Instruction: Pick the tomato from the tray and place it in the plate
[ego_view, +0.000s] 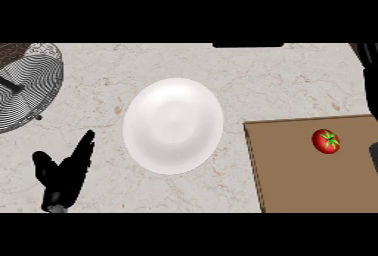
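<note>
Tomato on the tray, plate bare, left hand resting open.

The left hand (65, 172) shows at lower left, fingers straight and together, holding nothing. The white plate (173, 125) lies just right of it; the tomato (326, 141) sits well beyond on the brown tray (295, 175).

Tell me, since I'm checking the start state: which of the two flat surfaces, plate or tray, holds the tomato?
The brown tray at the right holds the tomato, near its far edge. The white plate at centre holds nothing.
</note>
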